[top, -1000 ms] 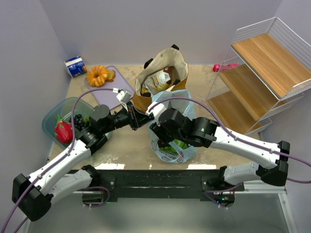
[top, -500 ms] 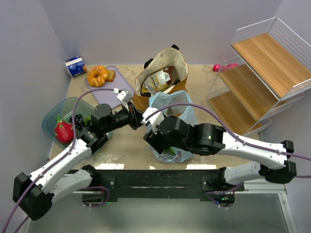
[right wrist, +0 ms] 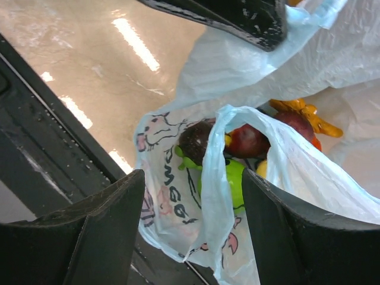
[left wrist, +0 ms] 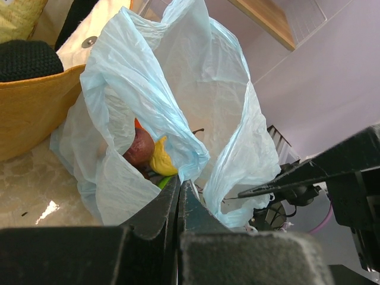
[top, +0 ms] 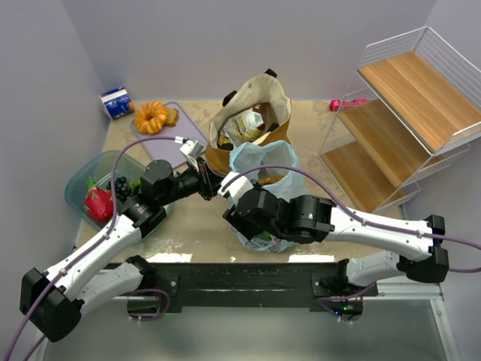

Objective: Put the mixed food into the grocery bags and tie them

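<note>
Thin, limp light-blue plastic bag (left wrist: 196,77), weighted with fruit (right wrist: 246,141): left gripper (left wrist: 179,181) pinches its nine-o'clock rim; right gripper (right wrist: 193,190), released, should grasp the bunched seven-o'clock handle.

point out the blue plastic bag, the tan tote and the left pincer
blue plastic bag (left wrist: 196,71): left wrist view, inner back wall
tan tote (left wrist: 35,110): left wrist view, mustard wall
left pincer (left wrist: 179,184): left wrist view, shut fingertips

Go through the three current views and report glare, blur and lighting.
Top external view: evenly lit, sharp, soft shadows on the beige table beneath the arms. Left wrist view: the dark fingers of the left gripper blur in the foreground; the thin light-blue plastic bag is crisp, light glowing through. Right wrist view: glare streaks on the glossy table; the bag's print is sharp.
</note>
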